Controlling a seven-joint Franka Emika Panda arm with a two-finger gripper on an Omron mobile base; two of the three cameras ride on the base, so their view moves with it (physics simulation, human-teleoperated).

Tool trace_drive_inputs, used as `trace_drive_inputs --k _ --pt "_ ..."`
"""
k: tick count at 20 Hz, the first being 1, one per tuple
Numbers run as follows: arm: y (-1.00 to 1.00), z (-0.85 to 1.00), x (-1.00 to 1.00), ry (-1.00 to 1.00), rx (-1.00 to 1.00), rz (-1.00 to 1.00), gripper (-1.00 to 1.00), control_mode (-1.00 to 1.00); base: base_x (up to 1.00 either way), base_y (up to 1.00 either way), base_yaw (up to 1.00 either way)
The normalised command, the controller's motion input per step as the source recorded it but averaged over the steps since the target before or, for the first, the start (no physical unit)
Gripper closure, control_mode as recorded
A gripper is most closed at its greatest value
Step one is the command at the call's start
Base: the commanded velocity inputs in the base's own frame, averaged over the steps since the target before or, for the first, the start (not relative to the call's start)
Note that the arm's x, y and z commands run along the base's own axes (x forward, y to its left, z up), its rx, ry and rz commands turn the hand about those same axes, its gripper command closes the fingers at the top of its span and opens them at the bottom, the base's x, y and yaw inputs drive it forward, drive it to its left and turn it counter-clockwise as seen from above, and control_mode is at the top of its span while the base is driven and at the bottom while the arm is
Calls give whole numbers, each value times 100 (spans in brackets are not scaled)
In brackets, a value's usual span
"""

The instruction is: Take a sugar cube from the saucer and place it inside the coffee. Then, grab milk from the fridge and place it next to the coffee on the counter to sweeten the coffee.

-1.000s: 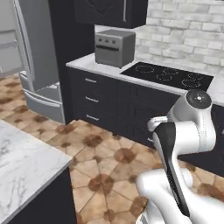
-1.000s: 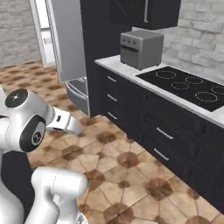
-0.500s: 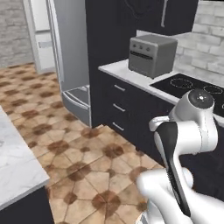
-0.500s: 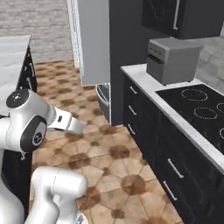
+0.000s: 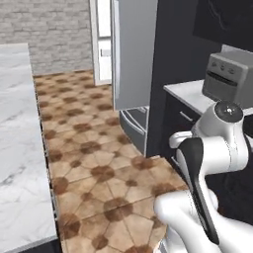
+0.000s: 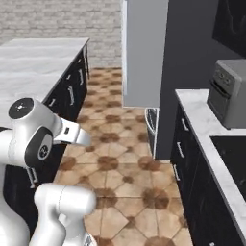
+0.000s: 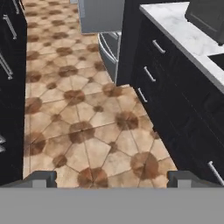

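Floor (image 5: 99, 163): brown and tan tiles in an octagonal pattern, running between the two cabinet runs toward the far wall. Brick wall (image 5: 54, 34): grey-white, at the far end of the room. Toaster oven (image 6: 229, 93): grey, boxy, control knobs along its upper front, standing upright on the worktop to the right, close to the tall black cabinet (image 6: 192, 53). Lower cabinets (image 7: 175, 100): black fronts with silver bar handles, below that worktop. Cooktop (image 6: 235, 153): black, set flush in the worktop just beside the toaster oven.
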Motion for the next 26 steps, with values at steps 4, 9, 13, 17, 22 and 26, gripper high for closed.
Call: trace_drive_inputs --k 4,9,13,17,22,26 --pt "0 0 0 0 0 0 -100 100 100 17 29" --pt "0 0 0 0 0 0 -100 100 100 7 22" --pt "0 0 0 0 0 0 -100 100 100 13 17" --pt "0 0 0 0 0 0 -100 100 100 24 14" --pt "0 0 0 0 0 0 -100 100 100 43 8" --pt "0 0 0 0 0 0 -100 100 100 53 4"
